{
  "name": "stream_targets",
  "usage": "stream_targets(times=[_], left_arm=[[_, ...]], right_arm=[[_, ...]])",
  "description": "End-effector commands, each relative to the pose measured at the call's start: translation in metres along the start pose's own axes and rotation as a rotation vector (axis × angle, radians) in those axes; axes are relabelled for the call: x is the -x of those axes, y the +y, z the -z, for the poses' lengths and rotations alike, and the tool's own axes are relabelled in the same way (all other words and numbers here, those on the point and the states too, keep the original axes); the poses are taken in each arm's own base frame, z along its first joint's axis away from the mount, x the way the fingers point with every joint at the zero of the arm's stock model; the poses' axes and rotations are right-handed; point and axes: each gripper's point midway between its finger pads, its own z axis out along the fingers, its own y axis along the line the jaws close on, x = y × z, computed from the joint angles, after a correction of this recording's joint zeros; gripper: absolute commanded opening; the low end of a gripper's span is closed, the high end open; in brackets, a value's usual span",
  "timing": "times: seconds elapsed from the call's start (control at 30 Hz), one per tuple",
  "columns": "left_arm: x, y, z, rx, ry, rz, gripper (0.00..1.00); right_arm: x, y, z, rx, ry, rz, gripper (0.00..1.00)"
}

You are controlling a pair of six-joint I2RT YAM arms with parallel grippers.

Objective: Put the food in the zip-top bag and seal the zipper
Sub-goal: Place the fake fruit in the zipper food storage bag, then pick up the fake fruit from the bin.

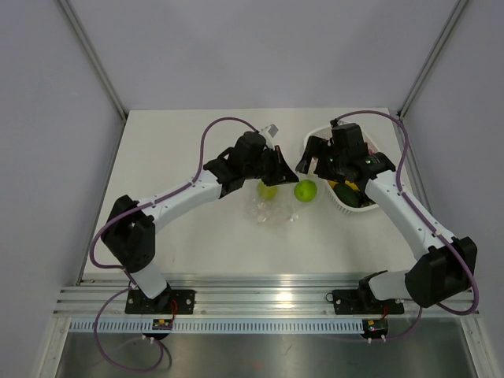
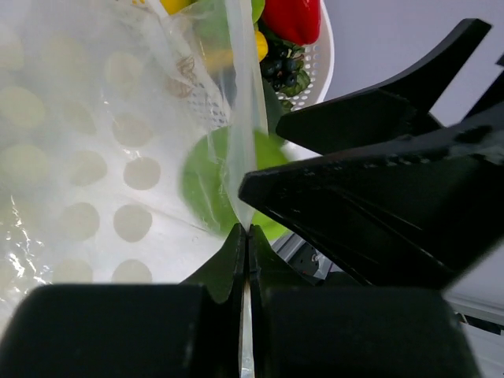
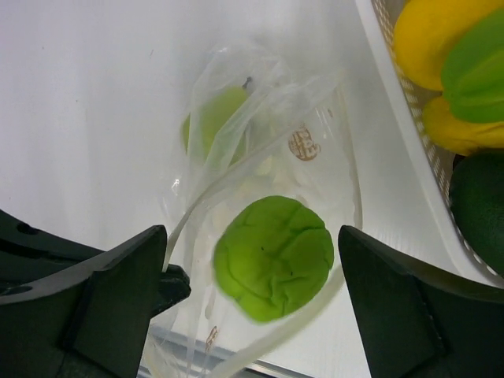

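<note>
On a white tabletop (image 1: 157,150) boxed in by pale grey walls (image 1: 252,47) and aluminium posts (image 1: 90,55), the left gripper (image 2: 246,236) pinches the clear zip-top bag (image 3: 315,157) by its edge; the right gripper (image 3: 252,236) hangs wide open over a green fruit (image 3: 274,268) at the bag's mouth, beside a white basket (image 1: 344,209)
</note>
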Motion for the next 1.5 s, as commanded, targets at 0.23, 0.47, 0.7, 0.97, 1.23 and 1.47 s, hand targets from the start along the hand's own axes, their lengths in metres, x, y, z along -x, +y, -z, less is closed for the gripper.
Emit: stream_targets(times=[0.23, 0.47, 0.7, 0.97, 1.23, 1.47], left_arm=[[0.021, -0.039, 0.028, -0.121, -0.078, -0.016, 0.0], [0.028, -0.027, 0.047, -0.089, -0.115, -0.02, 0.0], [0.027, -0.016, 0.056, -0.074, -0.128, -0.024, 0.0], [0.022, -0.011, 0.051, -0.075, -0.11, -0.021, 0.0], [0.022, -0.009, 0.049, -0.073, -0.104, -0.021, 0.0], [0.022, -0.008, 0.046, -0.068, -0.098, -0.018, 0.0]], right_arm=[[0.035, -0.02, 0.041, -0.156, -0.186, 0.04, 0.9], [0.033, -0.102, 0.048, -0.406, -0.19, -0.019, 0.68], [0.003, -0.153, 0.017, -0.441, -0.041, -0.065, 0.86], [-0.009, -0.158, -0.003, -0.44, 0.064, -0.033, 0.88], [-0.021, -0.17, -0.024, -0.474, 0.131, -0.043, 0.86], [-0.026, -0.178, -0.032, -0.498, 0.156, -0.036, 0.82]])
